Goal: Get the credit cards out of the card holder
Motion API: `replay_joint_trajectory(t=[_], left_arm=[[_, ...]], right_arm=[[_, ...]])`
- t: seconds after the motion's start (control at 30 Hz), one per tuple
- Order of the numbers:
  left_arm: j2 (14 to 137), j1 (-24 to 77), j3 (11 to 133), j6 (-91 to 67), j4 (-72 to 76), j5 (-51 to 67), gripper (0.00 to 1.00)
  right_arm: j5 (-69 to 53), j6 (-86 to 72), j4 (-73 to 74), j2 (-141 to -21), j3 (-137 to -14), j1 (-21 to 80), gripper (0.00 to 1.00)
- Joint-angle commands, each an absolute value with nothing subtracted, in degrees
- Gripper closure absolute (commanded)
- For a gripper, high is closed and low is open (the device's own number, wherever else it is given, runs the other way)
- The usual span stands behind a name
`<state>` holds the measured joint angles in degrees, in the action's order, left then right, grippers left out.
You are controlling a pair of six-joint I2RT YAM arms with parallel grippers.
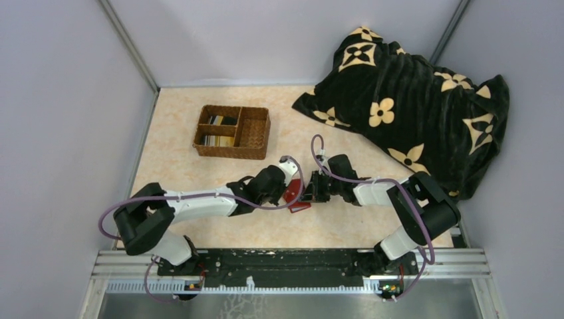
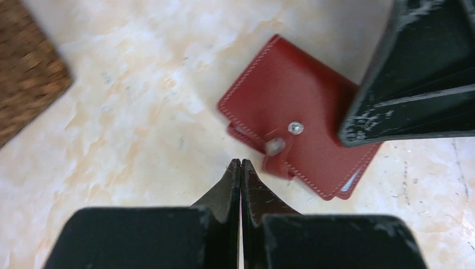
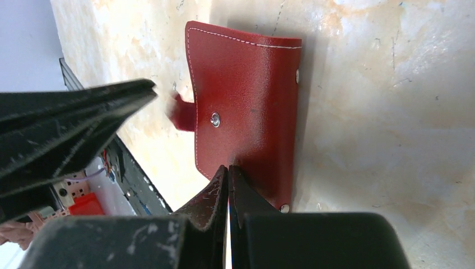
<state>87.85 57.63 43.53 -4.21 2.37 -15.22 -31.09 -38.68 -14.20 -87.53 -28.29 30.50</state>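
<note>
While both tools are clenched with nothing between their fingers, the card holder (image 2: 280, 101) lies flat on the marbled beige tabletop (image 2: 140, 112), near the middle of its near half and right between the two arms. Its red cover faces up and is folded shut, but the little snap tab (image 2: 274, 148) hangs loose off one edge, clear of the metal stud (image 2: 296, 128) on the cover. A sliver of pale inner pocket shows at the holder's edges.

The left tool (image 2: 241, 163) points its closed tips at the tab side of the holder, just beside the edge; whether it touches the leather cannot be told. The right tool (image 3: 228, 169) comes in from the opposite side, and its closed tips overlap the cover near one corner in its own wrist view. Whether they press on the cover is not clear.

Farther back and to the left stands a brown wicker basket (image 1: 229, 151) with dividers. Other flat things (image 1: 223, 121) lie in its two left compartments, dark and striped ones behind, paler ones in front. A black blanket (image 1: 412, 100) with cream flower motifs is heaped at the far right.
</note>
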Motion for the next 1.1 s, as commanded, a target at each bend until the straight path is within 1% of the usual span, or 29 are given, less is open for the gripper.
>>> replay_joint_trajectory(t=[0.0, 0.07, 0.1, 0.13, 0.2, 0.23, 0.3, 0.37, 0.4, 0.53, 0.67, 0.7, 0.8, 0.9, 1.0, 1.07], left_arm=[[82.71, 56.77, 40.27, -9.07, 1.55, -23.19, 1.0], [80.38, 56.78, 38.44, -12.11, 0.71, -25.78, 1.0], [79.04, 56.78, 37.62, -13.89, 0.14, -26.87, 0.96], [77.47, 56.78, 36.78, -15.46, -0.32, -27.86, 0.87], [74.63, 56.78, 35.31, -18.7, -1.5, -29.7, 0.66], [73.22, 56.78, 34.72, -19.77, -1.81, -30.29, 0.59], [70.36, 56.86, 33.59, -21.8, -1.48, -30.42, 0.33], [67.45, 56.93, 32.26, -20.52, 1.29, -28.78, 0.08], [66.23, 56.95, 31.89, -19.87, 2.67, -27.91, 0.01], [64.87, 57.66, 33.26, -17.9, 7.87, -25.23, 0.0], [71.38, 61.34, 38.51, -12.87, 10.31, -24.33, 0.0], [73.81, 63.17, 40.46, -11.24, 10.14, -26.01, 0.0], [81.9, 67.41, 47.51, -9.76, 7.0, -32.08, 0.0], [88.91, 69.9, 53.6, -11.18, 3.41, -36.92, 0.01], [93.22, 70.66, 57.3, -15.67, 0.45, -38.5, 0.02], [95.07, 70.69, 58.3, -18.37, -0.69, -39.07, 0.03]], right_arm=[[-23.64, -35.75, -6.42, -90.37, -26.54, 30.41, 1.0], [-23.44, -35.68, -6.21, -90.16, -26.59, 30.41, 1.0], [-23.27, -35.68, -6.12, -89.94, -26.58, 30.41, 1.0], [-23.17, -35.75, -5.94, -89.73, -26.67, 30.41, 1.0], [-22.55, -35.48, -5.28, -89.28, -26.92, 30.49, 1.0], [-22.12, -35.24, -4.67, -89.05, -27.26, 30.66, 1.0], [-20.98, -34.77, -3.1, -88.66, -28.36, 31.07, 1.0], [-19.98, -34.32, -1.44, -88.24, -29.96, 31.83, 1.0], [-19.79, -34.32, -1.11, -87.85, -30.71, 32.22, 1.0], [-19.28, -34.62, -0.48, -85.38, -33.12, 32.61, 1.0], [-15.16, -35.32, 1.1, -81.22, -34.57, 32.66, 1.0], [-13.41, -35.57, 1.82, -79.22, -34.64, 32.61, 1.0], [-7.42, -37.37, 5.57, -72.08, -34.5, 31.7, 0.94], [-5.33, -38.59, 8.91, -64.57, -33.19, 27.81, 0.93], [-4.4, -37.74, 12.48, -58.67, -32.18, 24.34, 0.92], [-3.58, -36.39, 15.3, -56.93, -32.32, 23.59, 0.91]])
